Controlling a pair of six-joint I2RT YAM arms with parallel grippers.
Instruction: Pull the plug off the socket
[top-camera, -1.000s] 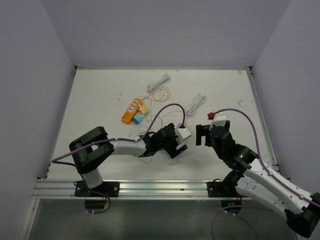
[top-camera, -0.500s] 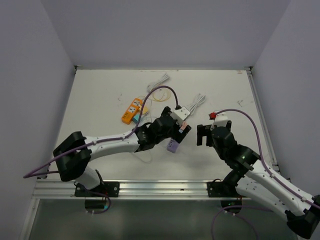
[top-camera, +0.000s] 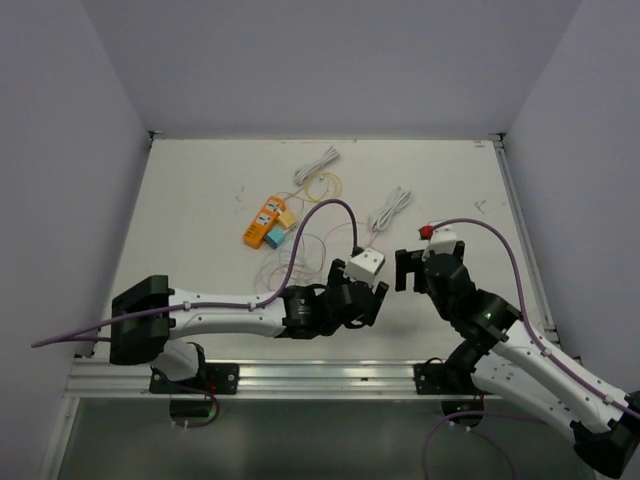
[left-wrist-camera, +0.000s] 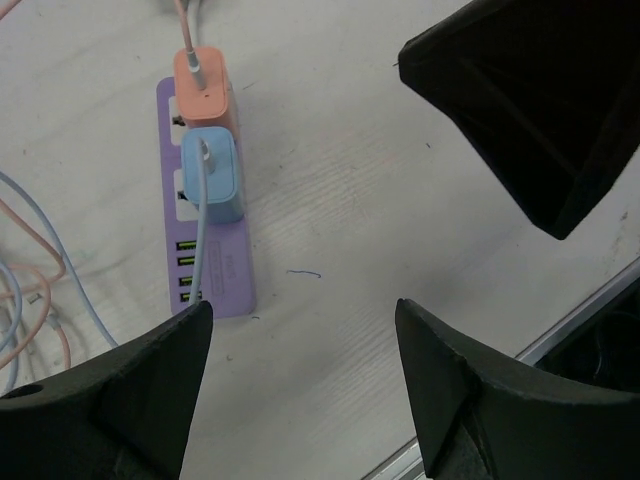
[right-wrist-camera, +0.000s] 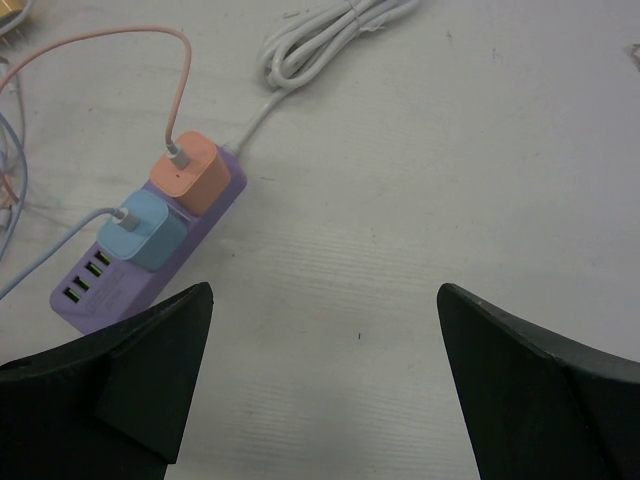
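1. Left gripper: jaws wide apart, holding nothing. It has risen in the last second and now hangs beside the power strip.
2. Right gripper: jaws apart, empty, position unchanged.
3. Orange plug, blue plug: both seated in the strip, mid-table.
4. Judgement: repositioning only; pull not begun.

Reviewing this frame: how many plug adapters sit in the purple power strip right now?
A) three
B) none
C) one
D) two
D: an orange adapter and a blue adapter both sit plugged into the purple power strip, one next to the other, each with its cable attached.
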